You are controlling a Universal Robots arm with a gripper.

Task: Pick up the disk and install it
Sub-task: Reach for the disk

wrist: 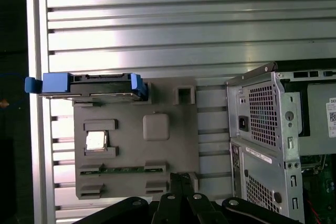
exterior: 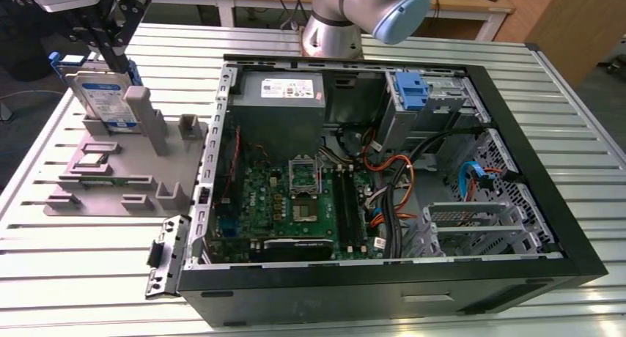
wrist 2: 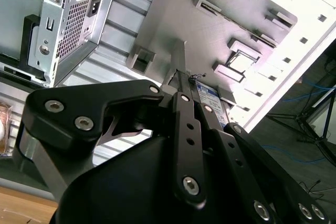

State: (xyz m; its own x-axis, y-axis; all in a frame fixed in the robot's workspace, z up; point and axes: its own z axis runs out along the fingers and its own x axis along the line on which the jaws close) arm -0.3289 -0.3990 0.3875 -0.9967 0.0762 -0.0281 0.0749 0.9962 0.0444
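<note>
The disk [exterior: 102, 101] stands on edge in a slot of the grey fixture [exterior: 108, 187] on the exterior view's left. It is silver, with a white and blue label and blue rails. From above, in the first wrist view, the disk [wrist: 94, 84] sits at the fixture's [wrist: 136, 150] edge. My gripper [exterior: 122, 63] hangs just above and beside the disk's top edge, with nothing held. Its black fingers lie together in the first wrist view [wrist: 181, 178]. In the second wrist view the gripper [wrist 2: 185, 77] points at the disk's label [wrist 2: 210, 96].
An open computer case [exterior: 547, 205] fills the middle and the exterior view's right, with a grey power supply [exterior: 278, 95], a motherboard [exterior: 293, 198], a blue bracket [exterior: 415, 91] and a metal drive cage [exterior: 474, 221]. The fixture also holds a processor chip [wrist: 96, 140] and a memory stick [wrist: 123, 170].
</note>
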